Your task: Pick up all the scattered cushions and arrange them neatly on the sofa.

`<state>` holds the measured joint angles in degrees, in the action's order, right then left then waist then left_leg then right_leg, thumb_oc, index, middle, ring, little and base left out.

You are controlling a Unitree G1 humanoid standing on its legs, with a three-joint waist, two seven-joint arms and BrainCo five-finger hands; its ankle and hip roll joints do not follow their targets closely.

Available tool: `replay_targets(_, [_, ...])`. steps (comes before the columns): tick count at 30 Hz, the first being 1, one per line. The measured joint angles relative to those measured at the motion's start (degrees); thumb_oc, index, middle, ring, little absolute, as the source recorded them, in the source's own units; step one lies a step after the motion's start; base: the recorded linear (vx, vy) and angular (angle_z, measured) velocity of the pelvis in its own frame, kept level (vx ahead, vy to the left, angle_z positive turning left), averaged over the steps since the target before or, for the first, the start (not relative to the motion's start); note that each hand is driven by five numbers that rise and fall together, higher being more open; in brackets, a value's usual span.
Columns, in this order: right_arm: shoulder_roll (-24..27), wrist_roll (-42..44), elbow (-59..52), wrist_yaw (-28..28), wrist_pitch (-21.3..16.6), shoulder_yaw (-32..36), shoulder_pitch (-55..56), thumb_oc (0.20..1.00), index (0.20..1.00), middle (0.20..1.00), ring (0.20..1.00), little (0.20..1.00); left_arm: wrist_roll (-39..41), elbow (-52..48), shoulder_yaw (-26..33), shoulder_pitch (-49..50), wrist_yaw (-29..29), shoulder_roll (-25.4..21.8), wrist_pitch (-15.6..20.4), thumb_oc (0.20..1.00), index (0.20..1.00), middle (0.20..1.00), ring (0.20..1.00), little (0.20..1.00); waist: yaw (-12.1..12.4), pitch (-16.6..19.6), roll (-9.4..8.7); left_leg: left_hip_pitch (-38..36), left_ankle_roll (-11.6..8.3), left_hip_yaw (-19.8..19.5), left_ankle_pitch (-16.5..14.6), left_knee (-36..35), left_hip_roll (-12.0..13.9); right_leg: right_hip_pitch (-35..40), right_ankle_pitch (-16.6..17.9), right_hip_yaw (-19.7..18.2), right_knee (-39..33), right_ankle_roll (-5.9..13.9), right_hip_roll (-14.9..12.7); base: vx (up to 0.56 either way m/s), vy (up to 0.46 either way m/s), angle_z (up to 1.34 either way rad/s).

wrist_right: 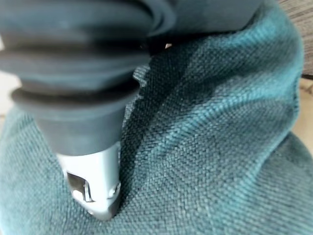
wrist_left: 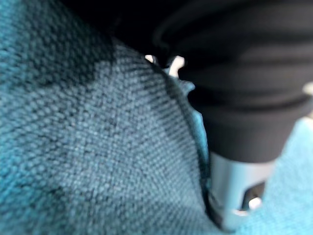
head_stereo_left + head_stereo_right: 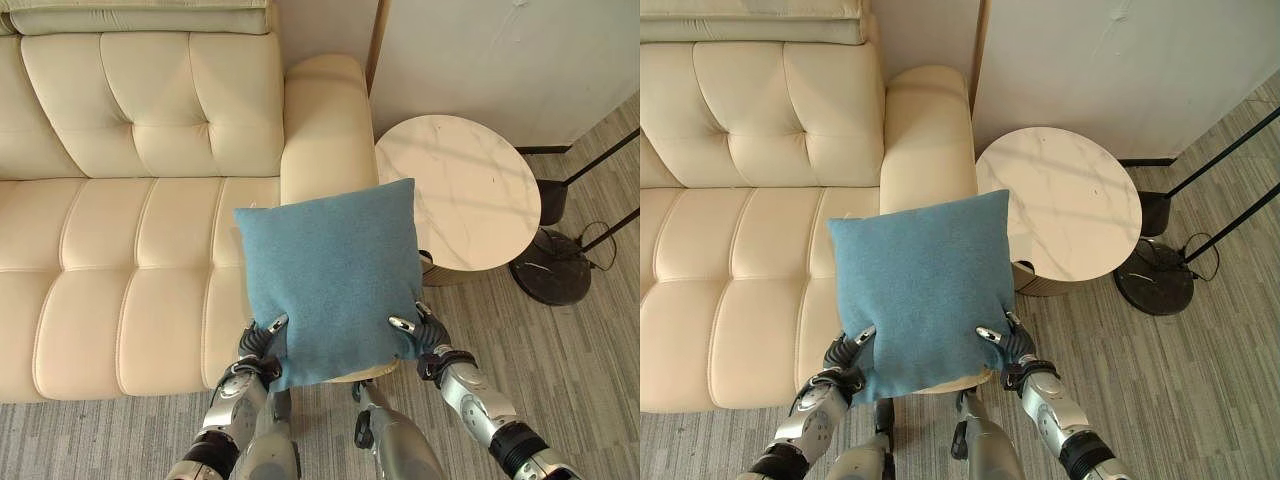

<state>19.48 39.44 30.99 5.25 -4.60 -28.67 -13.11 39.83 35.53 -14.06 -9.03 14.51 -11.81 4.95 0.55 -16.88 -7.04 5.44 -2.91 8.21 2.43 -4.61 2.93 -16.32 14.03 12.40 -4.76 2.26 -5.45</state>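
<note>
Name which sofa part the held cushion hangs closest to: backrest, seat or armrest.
The armrest: the blue cushion, pinched by the left hand and right hand, has its top edge right below it.

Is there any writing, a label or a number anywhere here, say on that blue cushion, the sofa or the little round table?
None: no word, label, number or sign can be read.
The blue cushion, pinched at its near corners by the left hand and the right hand, is plain woven cloth.
The cream sofa shows only seams and tufts.
The round table shows only marble veining.

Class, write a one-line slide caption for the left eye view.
Both hands, left hand and right hand, hold a blue cushion above the cream sofa.
</note>
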Motion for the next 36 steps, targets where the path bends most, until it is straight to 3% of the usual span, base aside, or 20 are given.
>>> replay_targets(1, [0.12, -0.07, 0.11, -0.20, 0.00, 0.00, -0.27, 1.000, 1.000, 1.000, 1.000, 1.000, 0.00, 0.19, -0.62, -0.41, -0.05, -0.11, 0.26, 0.545, 0.545, 0.545, 0.545, 0.545, 0.00, -0.31, -0.06, 0.25, -0.10, -0.05, 0.10, 0.00, -0.03, -0.02, 0.00, 0.12, 0.00, 0.00, -0.01, -0.03, -0.019, 0.16])
replay_targets(2, [0.16, -0.09, 0.13, -0.38, 0.00, 0.00, -0.48, 1.000, 1.000, 1.000, 1.000, 1.000, 0.01, 0.70, -1.35, -0.90, -0.13, -0.25, 0.77, 0.507, 0.507, 0.507, 0.507, 0.507, 0.09, -0.71, -0.24, 0.30, -0.25, -0.20, 0.20, 0.00, -0.04, -0.03, 0.00, 0.25, 0.00, 0.00, 0.01, -0.04, -0.025, 0.12])
replay_targets(3, [0.18, -0.13, 0.16, -0.59, 0.01, 0.00, -0.70, 1.000, 1.000, 1.000, 1.000, 1.000, 0.02, 1.51, -1.45, -1.53, -0.31, -0.33, 1.04, 0.200, 0.200, 0.200, 0.200, 0.200, 0.25, -0.93, -0.48, 0.29, -0.41, -0.35, 0.32, 0.01, 0.00, -0.18, 0.01, 0.32, 0.00, -0.01, 0.10, -0.03, -0.015, 0.07])
replay_targets(10, [-0.29, -0.83, 2.41, -0.98, 0.07, -0.20, -2.05, 1.000, 1.000, 1.000, 1.000, 1.000, 1.82, 8.12, -1.68, -6.25, -2.75, -0.54, 1.69, 0.200, 0.200, 0.200, 0.200, 0.200, 0.43, -1.18, -0.78, 0.59, -0.47, -0.90, 0.34, 0.00, -0.14, -0.18, 0.03, 0.32, 0.00, 0.05, -0.01, -0.01, -0.001, 0.00])
replay_targets(11, [-0.42, -0.84, 2.64, -0.98, 0.13, -0.21, -2.26, 0.200, 0.200, 0.200, 0.200, 0.200, 1.82, 8.60, -1.69, -6.73, -3.14, -0.55, 1.69, 0.200, 0.200, 0.200, 0.200, 0.200, 0.44, -1.22, -0.85, 0.60, -0.47, -0.93, 0.34, 0.00, -0.16, -0.22, 0.02, 0.32, 0.00, 0.05, -0.03, 0.00, 0.000, 0.00])
replay_targets(24, [-0.50, -0.99, 4.15, -0.88, -0.29, -0.88, -4.22, 0.200, 0.200, 0.200, 0.200, 0.200, -0.59, 8.95, -3.98, -8.84, -3.29, -2.37, 1.79, 0.200, 0.200, 0.200, 0.200, 0.200, 0.68, -1.77, -1.99, 1.20, -0.48, -1.13, 0.54, 0.00, -0.21, -0.93, 0.19, 0.34, 0.01, 0.24, 0.00, 0.00, -0.001, 0.01])
replay_targets(29, [-1.25, 0.53, 2.27, -0.39, -0.21, 0.09, -2.73, 0.200, 0.200, 0.200, 0.200, 0.200, -3.08, 0.88, -6.07, -6.63, -2.51, -6.26, -0.56, 0.200, 0.200, 0.200, 0.200, 0.200, 0.69, -1.80, -2.07, 0.28, -0.44, -1.18, 0.56, 0.00, -0.20, 0.05, 0.25, 0.32, 0.02, 0.26, -0.01, 0.01, 0.029, 0.00])
replay_targets(33, [-1.30, 1.14, -1.71, -0.23, 0.18, 0.18, -0.55, 0.200, 0.200, 0.200, 0.200, 0.200, -7.49, -5.53, -5.72, -5.15, -1.16, -9.10, -0.82, 0.200, 0.200, 0.200, 0.200, 0.200, 0.74, -1.72, -2.22, -0.56, -0.36, -1.19, 0.58, 0.00, -0.28, 0.84, 0.82, 0.28, 0.02, -0.47, 0.07, 0.02, 0.051, 0.00])
replay_targets(36, [-1.37, 1.14, -5.34, -0.23, 0.46, 0.34, 2.05, 0.200, 0.200, 0.200, 0.200, 0.200, -9.35, -11.51, -4.21, -2.44, -0.85, -10.12, -0.86, 0.200, 0.200, 0.200, 0.200, 0.200, 0.79, -1.47, -2.27, -2.36, -0.11, -1.23, 0.31, -0.01, -0.19, 2.86, 0.25, 0.27, 0.02, 0.09, 0.01, 0.02, 0.066, -0.01])
